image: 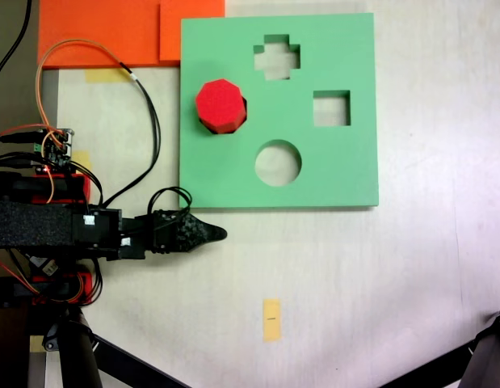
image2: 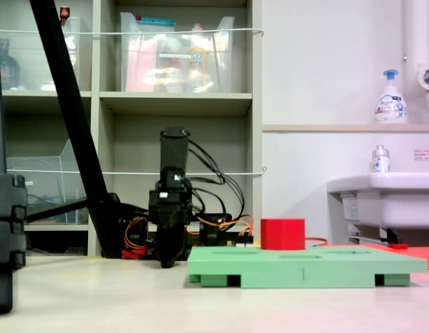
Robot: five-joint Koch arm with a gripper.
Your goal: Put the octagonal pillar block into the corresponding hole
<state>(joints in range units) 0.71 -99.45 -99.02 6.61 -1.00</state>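
The red octagonal pillar block [image: 220, 104] [image2: 283, 234] stands upright on the left part of the green foam board [image: 330, 174] [image2: 304, 263], rising above its top face. A dark sliver of the corresponding hole [image: 243, 110] shows along the block's right side; the rest of it is covered. My gripper [image: 216, 234] [image2: 166, 261] is off the board, just past its lower left corner in the first exterior view. It tapers to a point, looks shut and holds nothing. In the second exterior view it points down at the table.
The board also has a cross cut-out [image: 276, 56], a square cut-out [image: 331, 108] and a round cut-out [image: 278, 162]. Orange foam sheets [image: 112, 32] lie at the upper left, and wires and a circuit board [image: 56, 145] sit by the arm's base. A yellow tape strip [image: 271, 319] marks the table.
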